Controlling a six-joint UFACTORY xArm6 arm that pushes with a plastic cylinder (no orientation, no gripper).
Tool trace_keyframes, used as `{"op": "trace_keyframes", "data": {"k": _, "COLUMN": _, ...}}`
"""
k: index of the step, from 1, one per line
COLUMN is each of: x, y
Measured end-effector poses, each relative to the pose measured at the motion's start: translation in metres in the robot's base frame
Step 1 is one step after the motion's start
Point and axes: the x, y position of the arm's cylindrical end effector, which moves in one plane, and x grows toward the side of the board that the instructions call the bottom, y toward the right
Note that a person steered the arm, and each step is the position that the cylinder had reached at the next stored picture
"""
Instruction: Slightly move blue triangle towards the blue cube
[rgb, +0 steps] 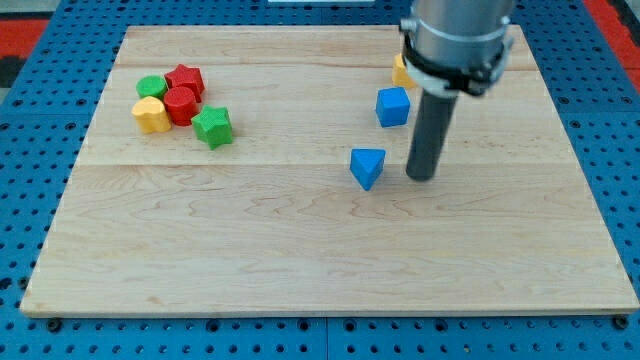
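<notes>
Camera view, single entry.

- Counter (300, 250): pale wooden board on a blue pegged surface.
- Blue triangle (367, 167): right of centre, lying free.
- Blue cube (393, 106): just above and slightly right of the triangle, apart from it.
- My tip (421, 177): just right of the triangle, not touching it. The end effector was a plain rod with no jaws, so it neither opened nor closed and gripped nothing.
- Yellow block (401, 72): above the cube, mostly hidden behind the arm; shape unclear.
- Cluster, upper left: green cylinder (151, 87), red star (186, 79), red cylinder (181, 104), yellow heart (151, 115), green star (212, 127).

Handling note, as judgement: the tip stood on the wrong side for the push. It should pass round below the triangle, to its lower left, then nudge briefly up and right, stopping short of the cube.
</notes>
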Motion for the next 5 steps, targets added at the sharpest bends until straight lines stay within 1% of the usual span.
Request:
{"op": "trace_keyframes", "data": {"k": 1, "x": 0.005, "y": -0.048}}
{"op": "trace_keyframes", "data": {"k": 2, "x": -0.020, "y": -0.099}}
{"op": "trace_keyframes", "data": {"k": 3, "x": -0.031, "y": -0.112}}
{"op": "trace_keyframes", "data": {"k": 4, "x": -0.044, "y": -0.099}}
{"op": "trace_keyframes", "data": {"k": 5, "x": -0.045, "y": -0.067}}
